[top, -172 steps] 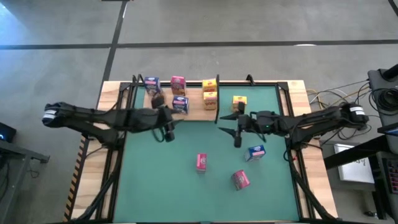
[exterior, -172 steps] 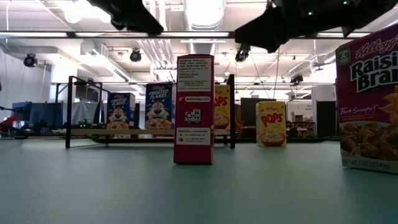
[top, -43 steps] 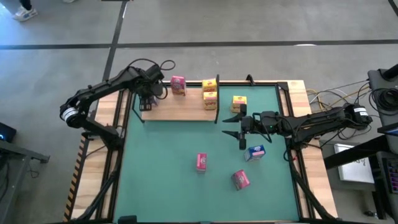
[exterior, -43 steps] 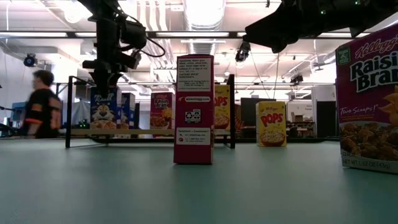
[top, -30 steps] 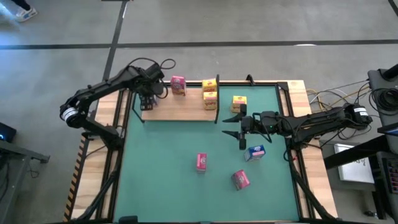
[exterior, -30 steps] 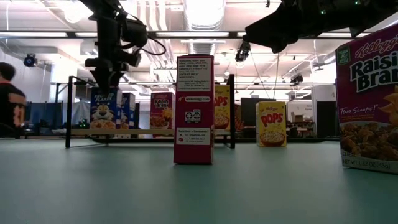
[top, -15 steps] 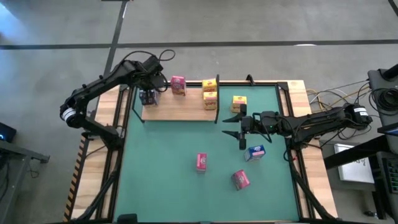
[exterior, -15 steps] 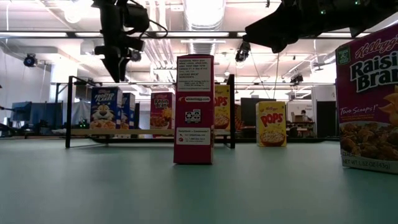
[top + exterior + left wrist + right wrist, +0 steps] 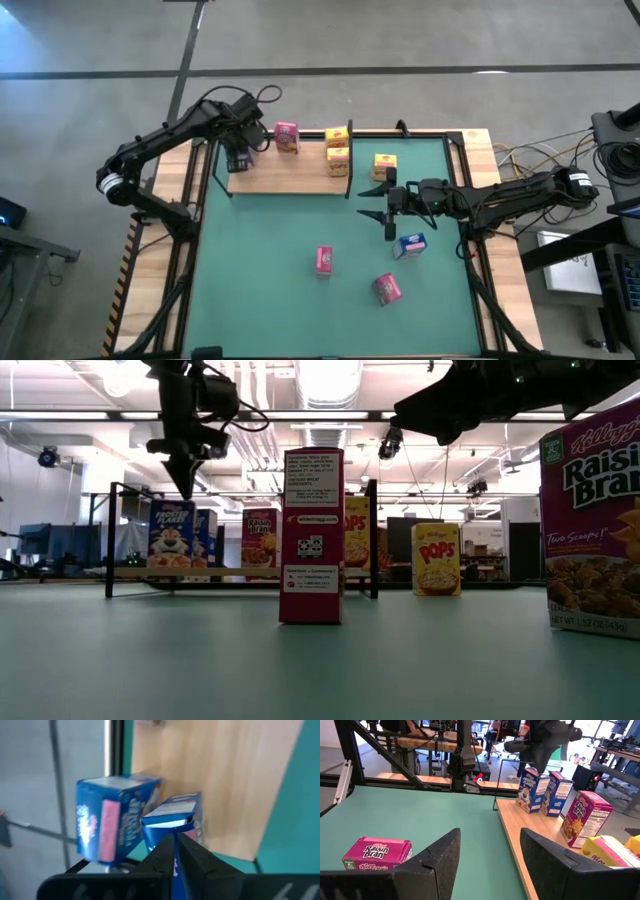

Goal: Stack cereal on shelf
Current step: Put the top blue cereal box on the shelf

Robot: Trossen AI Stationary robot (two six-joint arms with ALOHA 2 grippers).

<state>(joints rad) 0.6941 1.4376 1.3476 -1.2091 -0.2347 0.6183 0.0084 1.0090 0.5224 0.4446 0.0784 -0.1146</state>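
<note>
shelf (image 9: 290,170): two blue cereal boxes (image 9: 120,815) side by side at its left end, pink box (image 9: 286,136) and yellow boxes (image 9: 337,150) further along | left claw (image 9: 243,140): above the blue boxes, fingers together, seemingly holding nothing | right claw (image 9: 385,205): fingers apart over the green worktop (image 9: 280,300), beside a blue box (image 9: 411,244)

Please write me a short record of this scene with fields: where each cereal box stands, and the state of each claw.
shelf: light-wood panel at the far side of the table
on shelf: two blue boxes, one pink box, two yellow boxes
on green mat: one yellow box, one blue box, two pink boxes
left claw: shut, empty, above the two blue boxes
right claw: open, empty, over the mat near the blue box there
</note>
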